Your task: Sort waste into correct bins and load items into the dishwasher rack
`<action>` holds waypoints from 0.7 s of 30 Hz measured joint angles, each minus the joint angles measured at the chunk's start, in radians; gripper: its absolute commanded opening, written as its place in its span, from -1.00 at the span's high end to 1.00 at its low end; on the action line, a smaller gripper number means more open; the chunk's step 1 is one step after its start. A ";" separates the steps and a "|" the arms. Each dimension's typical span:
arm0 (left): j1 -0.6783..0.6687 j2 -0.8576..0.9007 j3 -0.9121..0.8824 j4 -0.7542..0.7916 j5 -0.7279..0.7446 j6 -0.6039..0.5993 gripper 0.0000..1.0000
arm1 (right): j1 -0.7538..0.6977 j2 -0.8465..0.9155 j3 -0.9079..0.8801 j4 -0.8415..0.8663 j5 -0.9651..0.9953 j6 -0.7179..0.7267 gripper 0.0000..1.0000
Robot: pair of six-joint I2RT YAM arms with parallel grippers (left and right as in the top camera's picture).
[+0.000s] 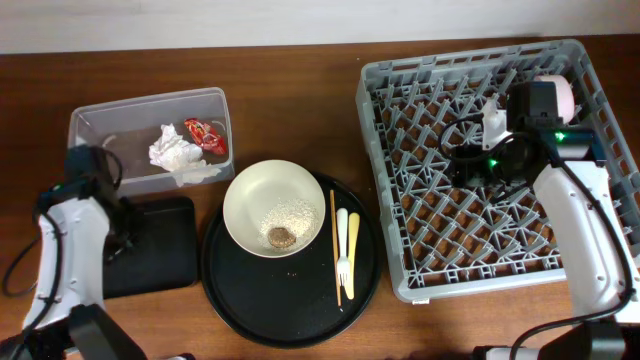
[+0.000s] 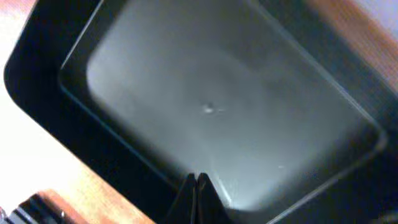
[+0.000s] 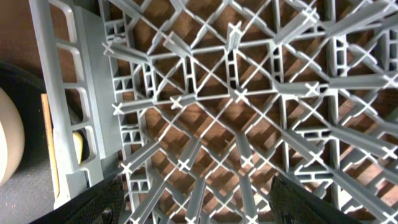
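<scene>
Overhead, the large square grey plastic dishwasher rack [image 1: 372, 170] fills the right side. It lies directly under the right pincer [image 3: 198, 193], whose two dark fingers stand wide apart over bare lattice, holding nothing. The right arm hides part of a small pink bowl [image 1: 558, 92] in the rack's far corner, behind that pincer. To this pincer's left, past the rack wall, a large round black tray [image 1: 230, 290] carries a large cream bowl [image 1: 250, 195], pale yellow and white plastic cutlery [image 1: 352, 232] and a thin wooden chopstick [image 1: 334, 250]. Loose white rice grains [image 1: 285, 212] and a small brown food bit [image 1: 280, 237] lie in the bowl. The left pincer [image 2: 194, 183] hangs over the flat black rectangular tray [image 2: 205, 93], its fingers pressed together with nothing seen between them. Beyond it, the clear plastic rectangular tub [image 1: 100, 120] holds crumpled white tissues [image 1: 175, 152] and a small red snack wrapper [image 1: 205, 133].
</scene>
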 measured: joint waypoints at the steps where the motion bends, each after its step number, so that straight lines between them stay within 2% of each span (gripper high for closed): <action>1: 0.042 -0.004 -0.047 0.072 0.000 -0.001 0.99 | 0.000 0.000 0.000 -0.001 0.000 0.000 -0.56; 2: 0.064 -0.005 -0.098 0.189 0.010 -0.003 0.99 | 0.000 0.000 0.000 0.000 0.000 0.000 -0.56; 5: 0.081 0.003 -0.211 0.390 0.055 -0.003 0.99 | 0.000 0.000 0.000 -0.003 0.000 0.000 -0.56; 13: 0.080 0.236 -0.209 0.771 0.167 0.037 0.99 | 0.000 0.000 0.000 -0.006 0.000 0.000 -0.53; 18: 0.074 0.288 -0.220 1.047 0.353 0.047 0.99 | 0.000 0.000 0.000 -0.005 0.000 0.003 -0.49; 21: 0.034 0.292 -0.225 1.147 0.388 0.047 0.99 | 0.000 0.000 0.000 -0.006 0.000 0.003 -0.49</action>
